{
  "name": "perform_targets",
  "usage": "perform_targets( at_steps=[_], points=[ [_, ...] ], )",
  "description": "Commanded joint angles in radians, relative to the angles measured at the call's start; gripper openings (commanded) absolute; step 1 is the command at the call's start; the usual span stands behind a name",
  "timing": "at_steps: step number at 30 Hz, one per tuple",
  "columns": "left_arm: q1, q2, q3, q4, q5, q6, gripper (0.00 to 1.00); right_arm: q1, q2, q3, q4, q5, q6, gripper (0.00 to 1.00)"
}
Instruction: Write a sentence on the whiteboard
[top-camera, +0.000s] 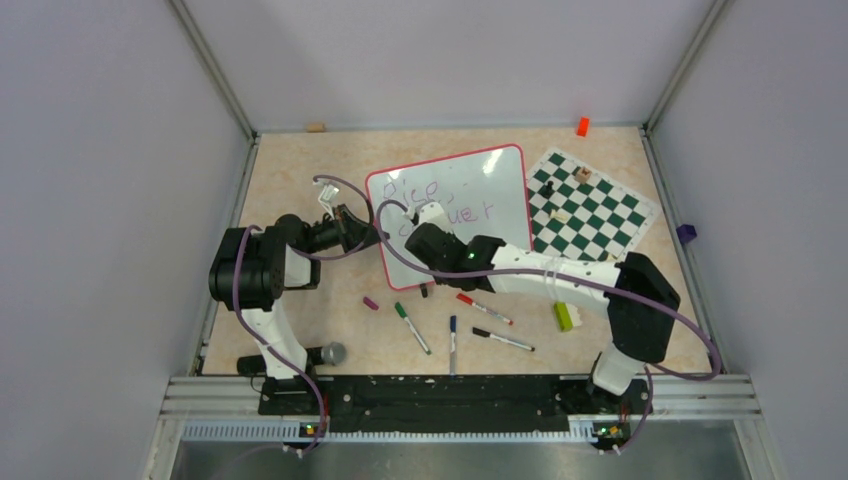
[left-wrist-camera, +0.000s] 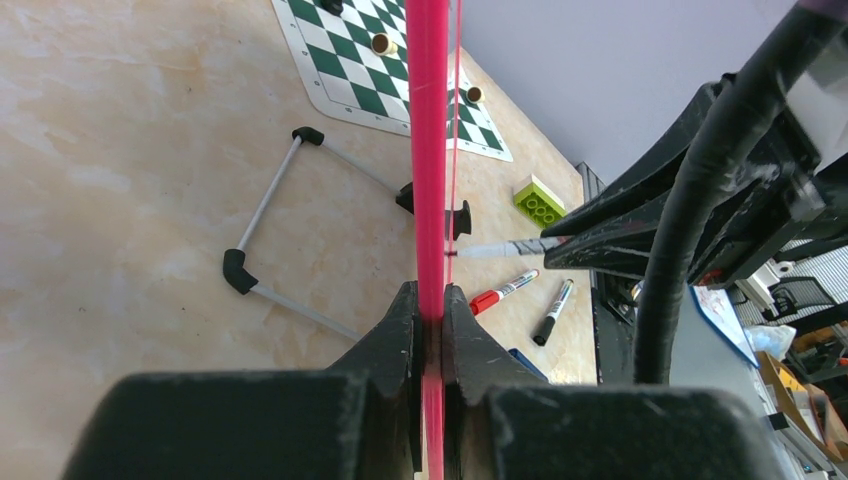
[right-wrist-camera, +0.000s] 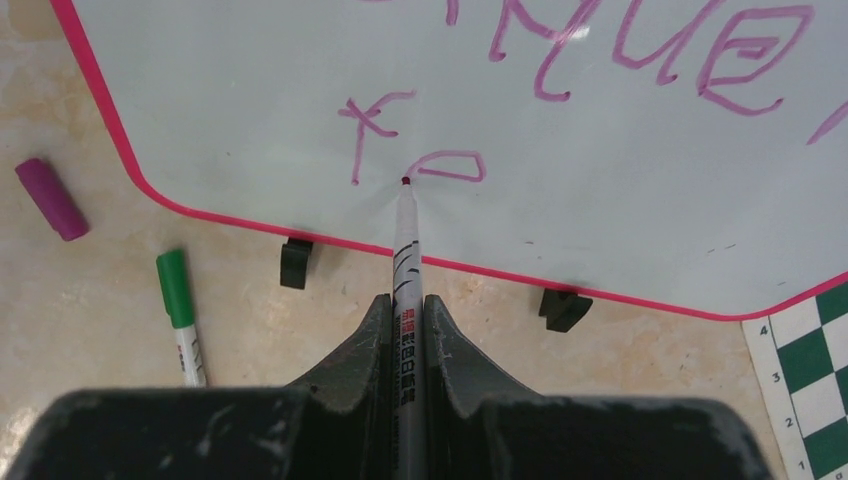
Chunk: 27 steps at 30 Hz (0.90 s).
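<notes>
Whiteboard (top-camera: 470, 180), left of the mat (top-camera: 595, 205), is clamped by the left tool (left-wrist-camera: 431, 300) while a third line (right-wrist-camera: 356, 150) is written with the marker (right-wrist-camera: 404, 240) gripped in the right tool (right-wrist-camera: 405, 310); further letters are needed.

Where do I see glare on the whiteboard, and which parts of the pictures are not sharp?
Top external: a small bright reflection on the whiteboard near its upper right corner, another near its upper left corner. Right wrist: the purple writing and the marker are sharp, no strong glare. Left wrist: the pink rim, seen edge-on close to the lens, looks soft.
</notes>
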<state>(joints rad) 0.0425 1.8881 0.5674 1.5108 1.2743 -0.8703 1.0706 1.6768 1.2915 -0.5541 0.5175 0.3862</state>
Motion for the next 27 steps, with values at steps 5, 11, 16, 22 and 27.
perform_targets(
  at_steps=[5, 11, 16, 22, 27],
  points=[
    [0.006, 0.0, 0.006, 0.109, 0.034, 0.028, 0.0, -0.007, -0.016, -0.071, 0.019, 0.005, 0.03, 0.0],
    [0.006, 0.0, 0.007, 0.109, 0.033, 0.027, 0.0, -0.008, -0.027, -0.03, -0.035, 0.111, 0.038, 0.0],
    [0.006, -0.001, 0.008, 0.109, 0.034, 0.026, 0.0, -0.007, -0.074, -0.006, -0.023, 0.092, 0.022, 0.0],
    [0.007, -0.001, 0.007, 0.109, 0.033, 0.026, 0.0, -0.025, -0.211, -0.073, 0.029, 0.031, 0.004, 0.0],
    [0.007, 0.0, 0.007, 0.109, 0.034, 0.027, 0.0, -0.058, -0.223, -0.09, 0.029, 0.028, -0.012, 0.0]
  ],
)
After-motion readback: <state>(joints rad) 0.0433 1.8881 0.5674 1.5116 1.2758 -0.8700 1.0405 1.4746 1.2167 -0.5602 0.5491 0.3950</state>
